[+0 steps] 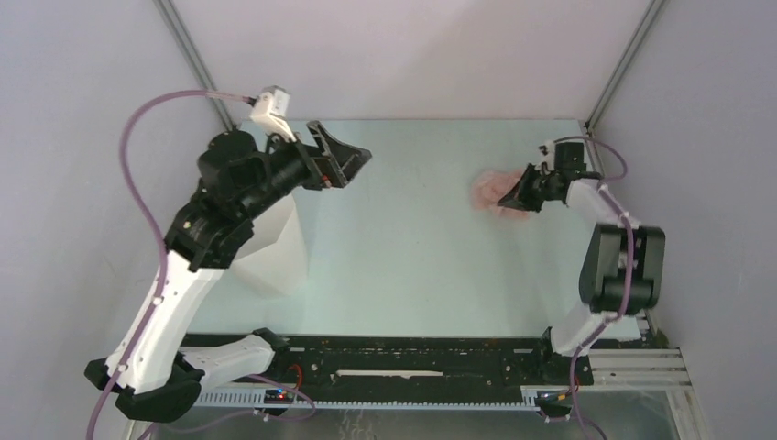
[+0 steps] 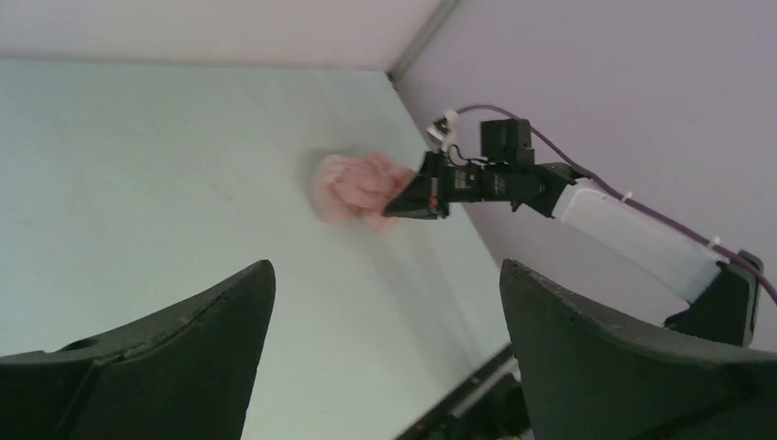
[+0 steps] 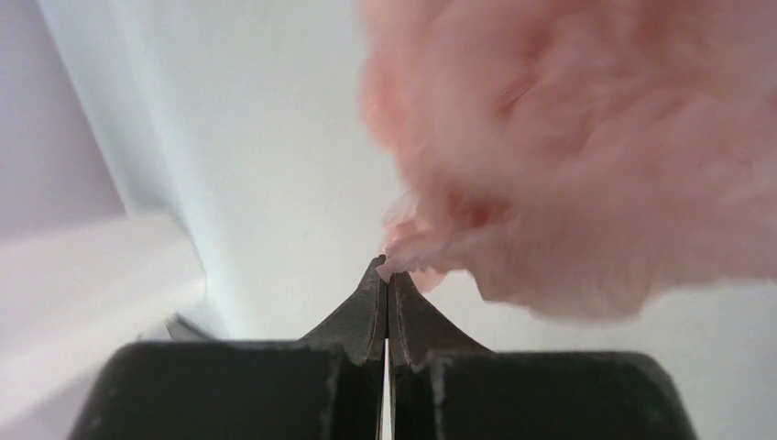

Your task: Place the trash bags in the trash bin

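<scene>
The trash bag (image 1: 491,190), a crumpled pale-pink bundle, lies on the table at the far right. In the left wrist view the trash bag (image 2: 351,186) shows beyond my fingers. My right gripper (image 1: 511,195) is shut, its tips pinching an edge of the trash bag (image 3: 568,156), and my right gripper (image 3: 387,267) shows no gap between its fingers. The white faceted trash bin (image 1: 277,252) stands at the left, partly hidden under my left arm. My left gripper (image 1: 357,170) hangs open and empty above the table, beside the bin; my left gripper (image 2: 387,268) is far from the bag.
Pale enclosure walls close in the table at the left, back and right, with metal posts (image 1: 618,60) in the far corners. A black rail (image 1: 412,359) runs along the near edge between the arm bases. A purple cable (image 1: 137,137) loops off the left arm.
</scene>
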Available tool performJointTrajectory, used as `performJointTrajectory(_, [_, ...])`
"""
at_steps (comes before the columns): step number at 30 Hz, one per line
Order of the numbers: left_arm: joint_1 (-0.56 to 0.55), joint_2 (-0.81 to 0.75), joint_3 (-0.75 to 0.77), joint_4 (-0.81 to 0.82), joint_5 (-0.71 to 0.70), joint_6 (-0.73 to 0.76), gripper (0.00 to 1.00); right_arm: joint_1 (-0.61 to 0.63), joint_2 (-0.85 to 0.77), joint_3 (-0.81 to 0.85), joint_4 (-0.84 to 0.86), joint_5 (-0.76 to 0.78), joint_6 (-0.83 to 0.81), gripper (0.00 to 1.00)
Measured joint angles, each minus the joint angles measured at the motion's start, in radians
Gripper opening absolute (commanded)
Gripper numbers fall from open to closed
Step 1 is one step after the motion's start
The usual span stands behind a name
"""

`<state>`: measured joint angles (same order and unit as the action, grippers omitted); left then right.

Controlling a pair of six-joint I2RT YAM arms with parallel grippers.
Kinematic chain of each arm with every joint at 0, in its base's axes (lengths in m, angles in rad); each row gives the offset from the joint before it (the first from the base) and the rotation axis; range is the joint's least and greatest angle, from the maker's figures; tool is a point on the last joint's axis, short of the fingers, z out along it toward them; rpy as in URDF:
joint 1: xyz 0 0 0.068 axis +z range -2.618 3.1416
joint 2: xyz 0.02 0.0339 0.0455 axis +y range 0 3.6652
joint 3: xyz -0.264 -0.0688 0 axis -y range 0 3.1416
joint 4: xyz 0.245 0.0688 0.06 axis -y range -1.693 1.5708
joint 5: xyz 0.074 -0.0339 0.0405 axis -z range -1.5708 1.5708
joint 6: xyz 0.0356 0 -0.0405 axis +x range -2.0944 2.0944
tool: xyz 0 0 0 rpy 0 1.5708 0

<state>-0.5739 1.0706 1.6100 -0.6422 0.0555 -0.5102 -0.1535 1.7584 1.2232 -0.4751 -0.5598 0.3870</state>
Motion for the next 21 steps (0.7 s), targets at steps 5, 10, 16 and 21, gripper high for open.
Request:
performJointTrajectory(5, [-0.061, -0.002, -0.224, 0.159, 0.108, -0.165, 0.89, 0.202, -0.317, -0.184, -0.024, -0.034, -0.028, 0.0])
performJointTrajectory(10, [-0.215, 0.072, -0.266, 0.216, 0.115, -0.237, 0.88, 0.28, -0.486, -0.222, -0.092, -0.148, -0.014, 0.0])
performJointTrajectory(16, [-0.304, 0.143, -0.266, 0.244, 0.108, -0.268, 0.98, 0.282, -0.596, -0.222, -0.09, -0.286, 0.071, 0.0])
performJointTrajectory(21, [-0.306, 0.164, -0.266, 0.235, 0.104, -0.276, 0.95, 0.291, -0.605, -0.223, -0.072, -0.37, 0.196, 0.0])
